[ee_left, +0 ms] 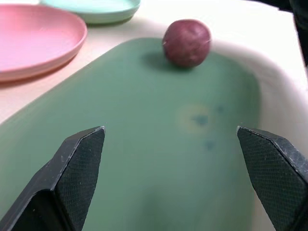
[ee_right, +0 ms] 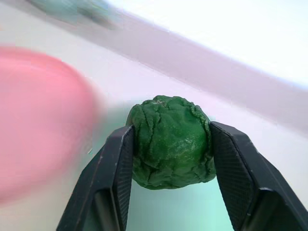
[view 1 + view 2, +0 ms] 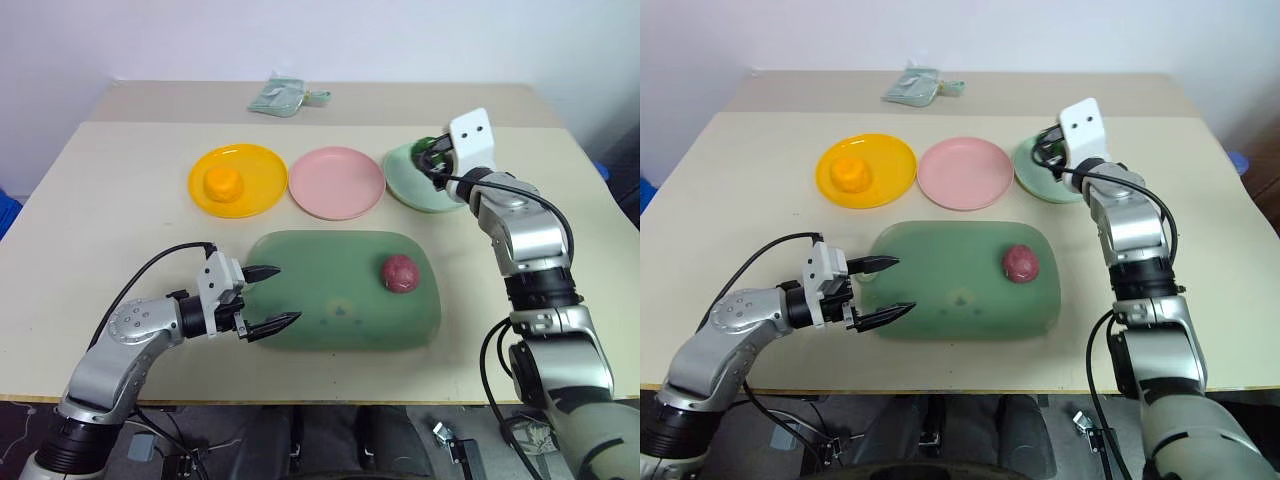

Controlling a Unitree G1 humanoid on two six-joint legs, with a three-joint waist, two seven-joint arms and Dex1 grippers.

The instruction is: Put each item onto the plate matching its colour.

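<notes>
Green ball (image 2: pixel 172 142): dark, knobbly, clamped between right fingers (image 2: pixel 115 178), over mint plate (image 3: pixel 412 180).
Magenta ball (image 3: pixel 401 272): on green tray (image 3: pixel 320 300), well ahead of left fingers (image 1: pixel 79 163).
Left fingers: spread wide, holding nothing, at tray's left edge.
Orange ball (image 3: pixel 222 184): on yellow plate (image 3: pixel 262 172).
Pink plate (image 3: pixel 337 182): bare, on bench (image 3: pixel 120 220).

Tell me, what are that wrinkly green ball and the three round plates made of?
The green ball looks like matte modelling clay or dough, judging by its creased, crumpled skin, though I can't be sure. The yellow plate, pink plate and mint plate look like smooth moulded plastic with a soft sheen.
</notes>
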